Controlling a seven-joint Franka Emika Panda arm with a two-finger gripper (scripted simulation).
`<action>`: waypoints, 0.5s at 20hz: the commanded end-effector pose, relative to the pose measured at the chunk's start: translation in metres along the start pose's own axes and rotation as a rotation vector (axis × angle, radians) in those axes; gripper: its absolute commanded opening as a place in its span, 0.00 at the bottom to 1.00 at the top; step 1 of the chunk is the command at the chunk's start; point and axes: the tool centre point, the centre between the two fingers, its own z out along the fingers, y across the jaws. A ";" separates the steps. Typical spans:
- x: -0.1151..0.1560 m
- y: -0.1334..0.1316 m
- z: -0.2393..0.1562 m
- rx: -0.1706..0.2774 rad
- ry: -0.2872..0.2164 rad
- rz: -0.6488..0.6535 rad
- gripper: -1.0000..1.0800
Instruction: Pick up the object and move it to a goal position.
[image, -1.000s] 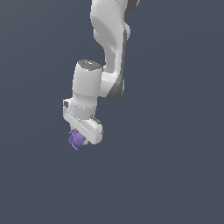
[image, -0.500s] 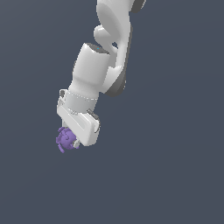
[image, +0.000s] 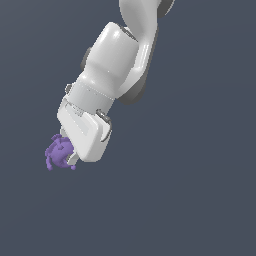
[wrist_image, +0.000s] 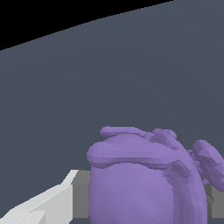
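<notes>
Pincer (image: 70, 152) w/ purple object (image: 58, 152) moved left and slightly up.

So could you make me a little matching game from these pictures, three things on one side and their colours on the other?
Things:
1. knobby object
2. gripper
3. background surface

Colours:
A. white
B. dark grey-blue
C. purple

Pairs: 1-C, 2-A, 3-B. The wrist view also shows the purple object up close between the gripper's fingers.
</notes>
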 end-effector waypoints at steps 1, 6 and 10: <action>0.016 -0.006 -0.011 -0.001 0.048 0.030 0.00; 0.045 -0.017 -0.034 -0.005 0.143 0.089 0.00; 0.067 -0.024 -0.055 -0.008 0.219 0.136 0.00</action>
